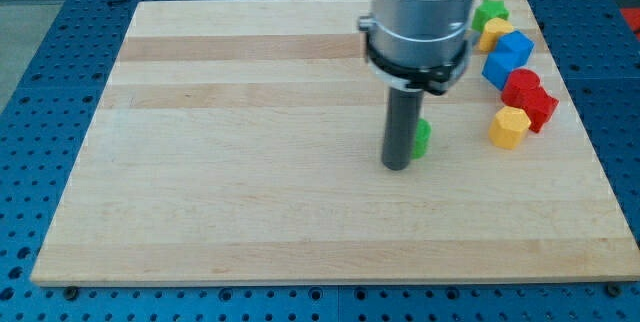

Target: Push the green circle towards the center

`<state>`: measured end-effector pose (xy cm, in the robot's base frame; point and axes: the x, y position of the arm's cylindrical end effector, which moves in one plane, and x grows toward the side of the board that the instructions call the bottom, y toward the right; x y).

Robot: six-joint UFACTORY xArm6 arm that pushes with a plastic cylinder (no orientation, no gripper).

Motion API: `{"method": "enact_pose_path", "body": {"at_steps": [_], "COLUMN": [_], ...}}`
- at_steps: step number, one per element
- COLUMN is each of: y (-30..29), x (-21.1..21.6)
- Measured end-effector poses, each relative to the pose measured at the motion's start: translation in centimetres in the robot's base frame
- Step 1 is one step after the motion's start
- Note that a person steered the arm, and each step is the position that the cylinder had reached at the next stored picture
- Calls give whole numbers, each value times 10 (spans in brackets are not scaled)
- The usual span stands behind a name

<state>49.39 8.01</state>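
The green circle (422,137) lies on the wooden board (250,162), right of the board's middle, mostly hidden behind my rod. Only its right edge shows. My tip (397,166) rests on the board just left of and in front of the green circle, touching or nearly touching it. The arm's grey body comes down from the view's top above the rod.
A cluster of blocks sits at the board's upper right: a green star (489,12), a yellow block (493,32), two blue blocks (507,57), red blocks (529,97) and a yellow hexagon (509,127). The board's right edge is close behind them.
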Motion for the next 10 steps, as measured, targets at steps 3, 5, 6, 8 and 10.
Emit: {"method": "enact_pose_path", "body": {"at_steps": [3,5,6,8,10], "y": [19,-29,15,51,49], "x": [-3,-34,-34,-12,-80]}}
